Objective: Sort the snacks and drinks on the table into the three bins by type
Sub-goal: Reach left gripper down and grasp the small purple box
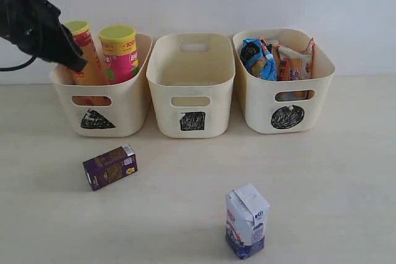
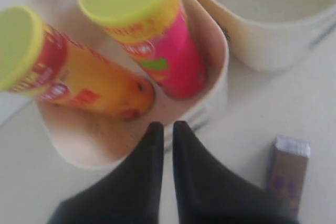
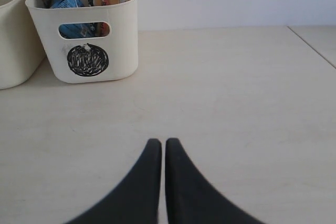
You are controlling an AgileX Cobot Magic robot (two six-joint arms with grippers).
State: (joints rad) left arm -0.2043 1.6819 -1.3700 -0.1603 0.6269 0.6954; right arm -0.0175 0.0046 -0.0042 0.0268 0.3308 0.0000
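Exterior view: frontal, raised, mid-distance, facing labelled fronts of three bins (image 1: pixel 164 106); left wrist view: close, steeply downward over left bin (image 2: pixel 89 140), sharing pink chip tube (image 2: pixel 168 51), orange chip tube (image 2: pixel 94 80) and purple carton (image 2: pixel 287 174) with exterior; right wrist view: low above table (image 3: pixel 236 103), near-level, sharing right bin (image 3: pixel 118 35).

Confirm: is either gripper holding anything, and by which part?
Nothing held. Left gripper is shut, empty, near the chip-tube bin; right gripper is shut, empty, over the table.

The left arm (image 1: pixel 34 20) is raised and slants downward, the left gripper (image 2: pixel 167 125) closed and empty, while the right gripper (image 3: pixel 164 141), also closed and empty, points forward.
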